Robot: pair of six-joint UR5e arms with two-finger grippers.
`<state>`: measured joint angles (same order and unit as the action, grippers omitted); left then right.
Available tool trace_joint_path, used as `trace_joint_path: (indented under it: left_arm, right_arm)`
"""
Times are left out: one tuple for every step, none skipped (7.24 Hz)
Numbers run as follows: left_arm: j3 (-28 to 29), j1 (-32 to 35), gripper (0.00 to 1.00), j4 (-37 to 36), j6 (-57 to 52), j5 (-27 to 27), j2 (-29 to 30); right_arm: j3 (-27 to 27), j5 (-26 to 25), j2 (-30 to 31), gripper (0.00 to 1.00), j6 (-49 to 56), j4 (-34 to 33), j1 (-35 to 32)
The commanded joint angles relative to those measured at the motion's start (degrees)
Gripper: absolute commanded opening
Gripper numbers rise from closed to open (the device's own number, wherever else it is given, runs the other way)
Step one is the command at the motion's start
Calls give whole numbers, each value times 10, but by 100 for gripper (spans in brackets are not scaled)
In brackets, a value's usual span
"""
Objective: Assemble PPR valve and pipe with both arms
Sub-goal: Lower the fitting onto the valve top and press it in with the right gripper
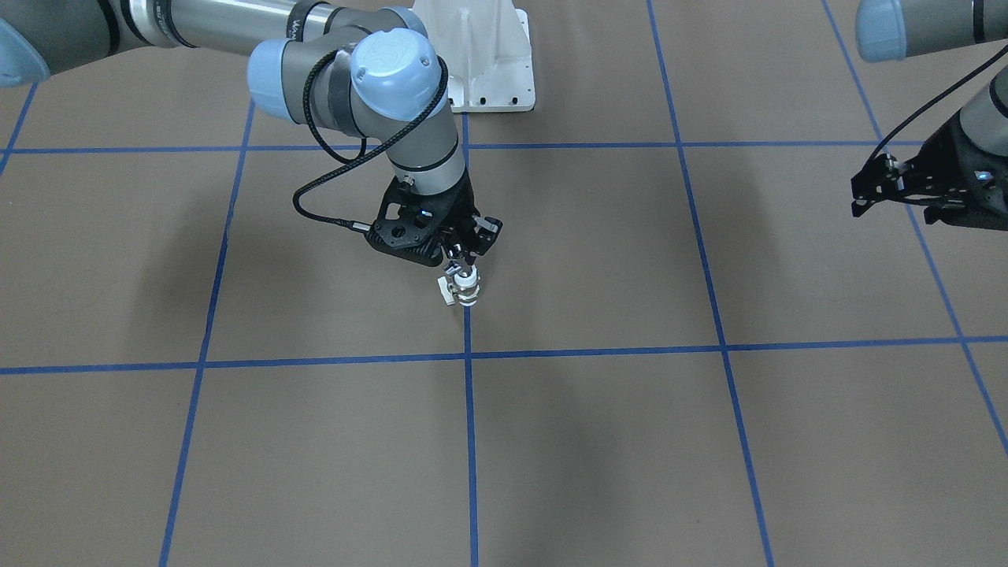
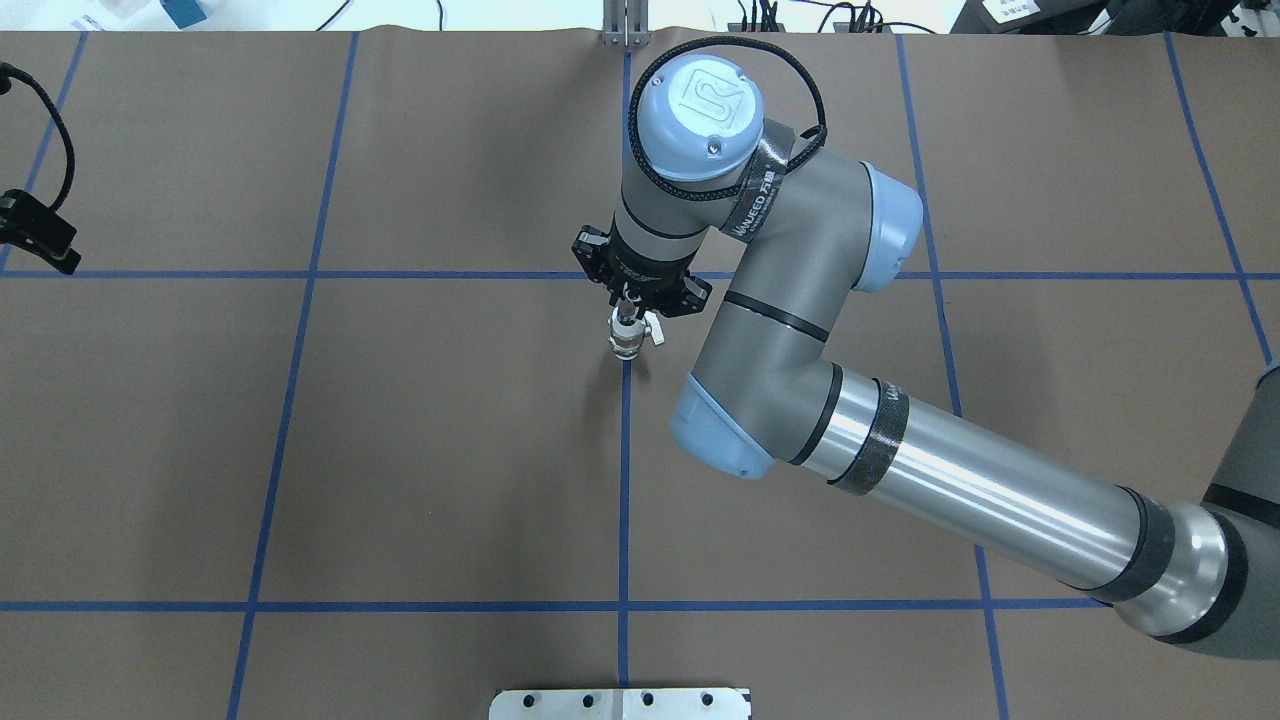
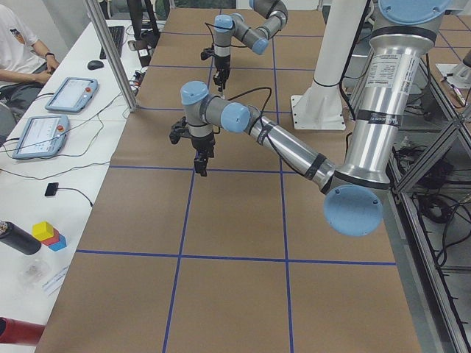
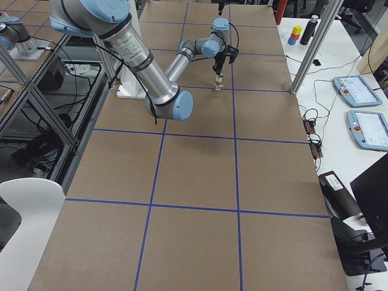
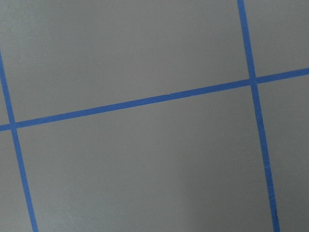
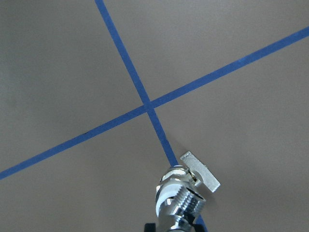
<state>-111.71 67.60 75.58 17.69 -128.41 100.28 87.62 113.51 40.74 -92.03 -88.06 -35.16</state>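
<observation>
My right gripper (image 1: 463, 264) points straight down near the table's middle and is shut on the top of the PPR valve (image 1: 466, 290). The valve has white ring ends, a metal middle and a small side lever (image 6: 200, 171). It hangs upright over a blue tape line (image 2: 627, 340); I cannot tell whether it touches the table. In the right wrist view its near end is shiny chrome thread (image 6: 179, 205); no separate pipe shows. My left gripper (image 1: 862, 197) is far off at the table's left end (image 2: 40, 240), holding nothing I can see; it is wide open.
Brown table with a blue tape grid (image 5: 145, 101). The white bolted pedestal (image 1: 480, 55) stands at the robot's side of the table. A side bench with tablets (image 3: 70, 92), a metal post (image 3: 110, 51) and coloured blocks (image 3: 48, 234) lies beyond the far edge.
</observation>
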Motion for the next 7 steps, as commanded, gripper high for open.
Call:
trace_joint_path:
  left_arm:
    - [0, 0, 100, 0, 0, 0, 0]
    - [0, 0, 100, 0, 1, 0, 0]
    - [0, 0, 100, 0, 1, 0, 0]
    - [0, 0, 100, 0, 1, 0, 0]
    - [0, 0, 100, 0, 1, 0, 0]
    - [0, 0, 100, 0, 1, 0, 0]
    - [0, 0, 100, 0, 1, 0, 0]
  right_arm:
    - [0, 0, 0, 0, 0, 0, 1]
    - [-1, 0, 0, 0, 0, 0, 3]
    - [-2, -1, 0, 0, 0, 0, 5]
    - [-2, -1, 0, 0, 0, 0, 5]
    - [-2, 0, 0, 0, 0, 0, 5]
    - [0, 0, -1, 0, 0, -2, 5]
    - [3, 0, -3, 0, 0, -12, 5]
